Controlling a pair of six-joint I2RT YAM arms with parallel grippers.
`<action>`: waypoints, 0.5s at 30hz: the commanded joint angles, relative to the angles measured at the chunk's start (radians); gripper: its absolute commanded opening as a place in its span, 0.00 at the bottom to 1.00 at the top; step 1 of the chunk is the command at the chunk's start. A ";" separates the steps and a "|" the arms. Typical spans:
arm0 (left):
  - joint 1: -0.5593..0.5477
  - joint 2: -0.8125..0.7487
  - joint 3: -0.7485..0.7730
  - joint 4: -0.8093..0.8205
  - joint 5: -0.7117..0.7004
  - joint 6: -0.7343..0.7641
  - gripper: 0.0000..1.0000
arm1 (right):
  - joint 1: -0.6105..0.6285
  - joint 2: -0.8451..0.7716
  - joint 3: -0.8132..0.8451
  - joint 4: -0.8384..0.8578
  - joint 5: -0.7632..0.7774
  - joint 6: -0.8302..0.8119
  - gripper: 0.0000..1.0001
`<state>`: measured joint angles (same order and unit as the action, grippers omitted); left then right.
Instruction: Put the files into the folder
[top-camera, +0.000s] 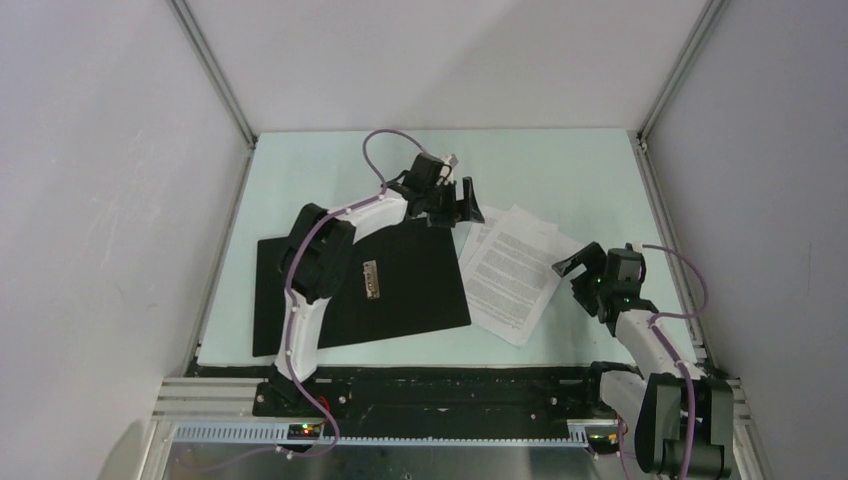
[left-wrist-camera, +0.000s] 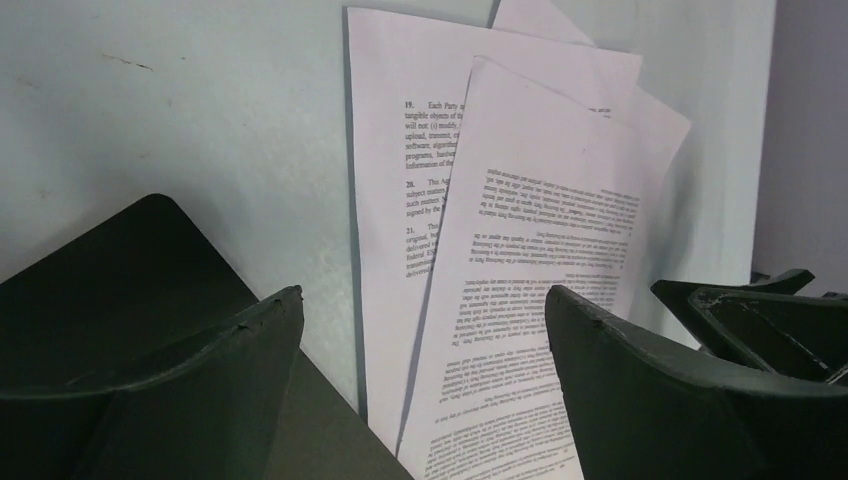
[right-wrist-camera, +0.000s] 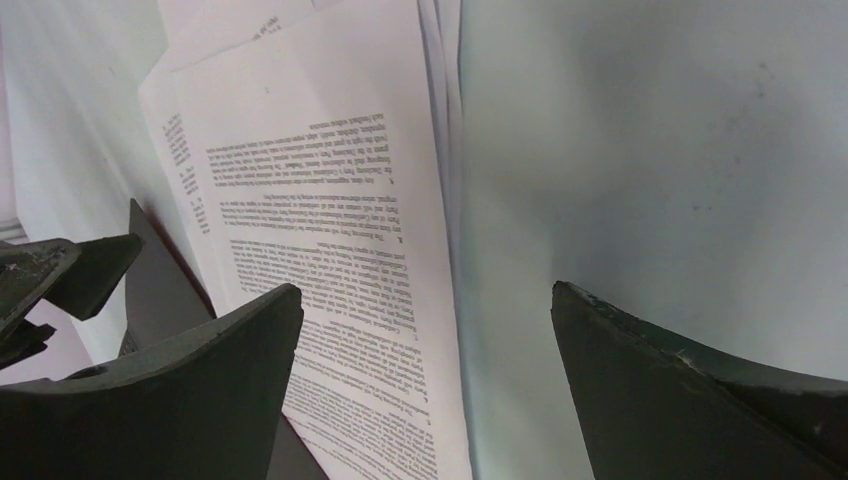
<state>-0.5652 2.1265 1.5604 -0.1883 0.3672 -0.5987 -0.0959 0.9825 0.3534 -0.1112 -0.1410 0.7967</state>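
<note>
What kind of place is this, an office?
Probably a robot lab booth, not an office: plain walls on metal rails box in a pale table, a left arm and right arm are bolted at its near edge, and printed papers and an open black folder lie there.

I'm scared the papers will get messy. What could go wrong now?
The files lie fanned out, not squared up, so one grab might lift only some sheets and leave others. They are thin and flat on the table, so a pinch could crumple a corner. The metal clip in the open folder might snag sheets sliding in.
</note>
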 joint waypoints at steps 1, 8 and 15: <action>-0.018 0.049 0.087 -0.042 0.007 0.060 0.96 | -0.007 0.047 -0.035 0.145 -0.028 0.030 0.99; -0.077 0.119 0.145 -0.114 -0.111 0.035 0.97 | -0.002 0.110 -0.042 0.192 -0.016 0.026 0.99; -0.117 0.169 0.173 -0.170 -0.153 -0.021 0.95 | 0.010 0.189 -0.019 0.231 -0.054 0.033 0.99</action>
<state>-0.6586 2.2555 1.7061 -0.2844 0.2596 -0.5961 -0.0975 1.1164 0.3248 0.1120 -0.1799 0.8234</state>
